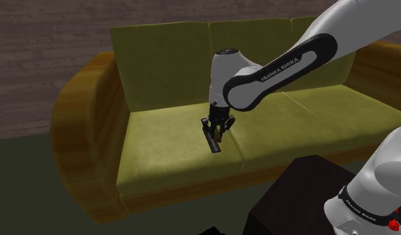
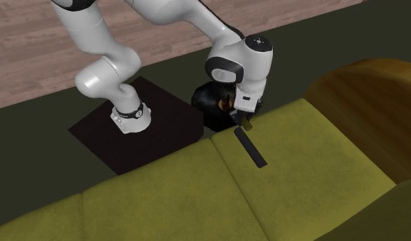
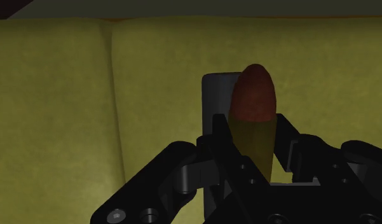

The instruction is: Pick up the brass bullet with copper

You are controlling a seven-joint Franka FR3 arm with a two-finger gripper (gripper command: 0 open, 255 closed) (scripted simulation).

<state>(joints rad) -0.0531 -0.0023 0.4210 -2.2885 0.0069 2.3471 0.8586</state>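
The tool is clamped on the bullet. In the wrist view its two black fingers press against the sides of the yellowish brass case, and the rounded copper-brown tip sticks out past them. The bullet stands along the fingers, pointing away from the hand toward the sofa.

In the shoulder view the tool hangs from the white arm over the sofa's olive-green seat. It is above the end cushion next to the wooden-looking armrest, close to the seam with the middle cushion. A small brownish spot between the fingertips there is the bullet. Whether the bullet is clear of the cushion or touching it cannot be told.

A dark flat slab lies on the sofa seat right under the tool. In the second exterior view this slab is a narrow strip running from below the tool back across the sofa's cushion toward the backrest. In the wrist view the slab is a grey rounded shape just behind the bullet.

The arm's dark stand sits on the floor in front of the sofa, near its front edge.
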